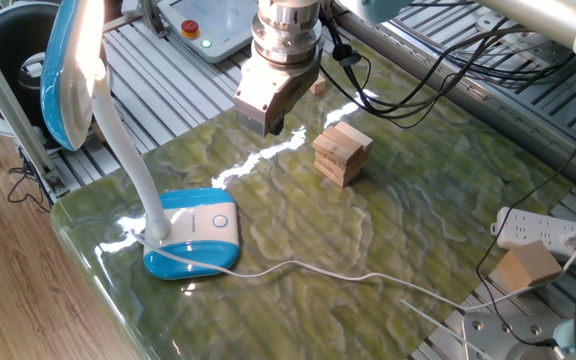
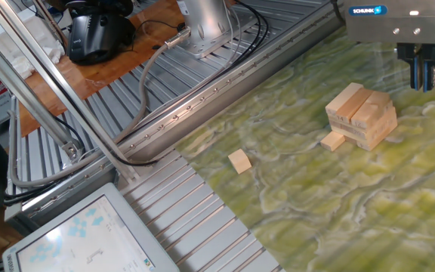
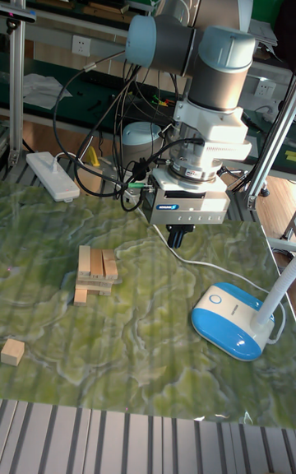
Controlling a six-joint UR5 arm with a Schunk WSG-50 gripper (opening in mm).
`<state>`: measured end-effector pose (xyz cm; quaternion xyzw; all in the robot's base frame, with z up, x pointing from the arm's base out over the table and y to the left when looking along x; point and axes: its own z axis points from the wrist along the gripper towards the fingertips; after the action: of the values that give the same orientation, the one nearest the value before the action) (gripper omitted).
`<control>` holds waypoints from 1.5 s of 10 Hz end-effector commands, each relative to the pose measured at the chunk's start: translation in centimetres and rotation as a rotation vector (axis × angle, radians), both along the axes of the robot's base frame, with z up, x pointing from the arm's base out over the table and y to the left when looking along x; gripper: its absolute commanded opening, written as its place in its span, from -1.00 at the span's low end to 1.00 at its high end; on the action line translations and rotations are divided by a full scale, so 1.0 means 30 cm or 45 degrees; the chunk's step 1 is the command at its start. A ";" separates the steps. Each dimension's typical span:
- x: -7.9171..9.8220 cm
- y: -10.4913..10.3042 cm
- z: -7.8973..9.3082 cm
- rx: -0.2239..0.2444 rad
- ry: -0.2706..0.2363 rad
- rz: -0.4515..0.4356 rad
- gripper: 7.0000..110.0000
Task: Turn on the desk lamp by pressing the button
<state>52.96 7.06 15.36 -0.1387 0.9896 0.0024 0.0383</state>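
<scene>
The desk lamp stands at the table's near-left corner, with its blue-and-white base (image 1: pixel 193 232) flat on the green surface. Its white gooseneck rises to the blue-rimmed head (image 1: pixel 68 70), whose face looks bright. The button (image 1: pixel 220 222) is a small white circle on the base's top panel, seen again in the tall fixed view (image 3: pixel 215 299). My gripper (image 1: pixel 258 122) hangs well above the table, between the base and a wooden block stack, and touches nothing. Its fingers (image 2: pixel 415 73) point down and sit together, shut and empty. The tall fixed view shows the gripper (image 3: pixel 177 237) up-left of the base (image 3: pixel 228 318).
A stack of wooden blocks (image 1: pixel 341 153) lies right of the gripper. A small loose block (image 2: pixel 239 160) sits near the table's edge. The lamp's white cord (image 1: pixel 318 268) trails toward a power strip (image 1: pixel 548 235). A grey control box with a red button (image 1: pixel 190 27) stands at the back.
</scene>
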 end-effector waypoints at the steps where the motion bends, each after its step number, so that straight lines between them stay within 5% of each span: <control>1: -0.004 -0.001 -0.001 0.014 0.000 0.010 -1.00; 3: -0.054 0.012 -0.003 0.050 0.056 0.095 -1.00; 4: -0.072 -0.018 -0.005 0.016 0.076 0.138 -1.00; 7: -0.075 -0.024 -0.007 0.014 0.072 0.118 -1.00; 9: -0.016 -0.034 -0.010 -0.010 -0.006 0.013 -1.00; 15: -0.050 -0.031 -0.014 -0.008 0.050 0.014 -1.00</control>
<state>51.46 5.95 14.86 -0.1533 0.9880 -0.0020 0.0189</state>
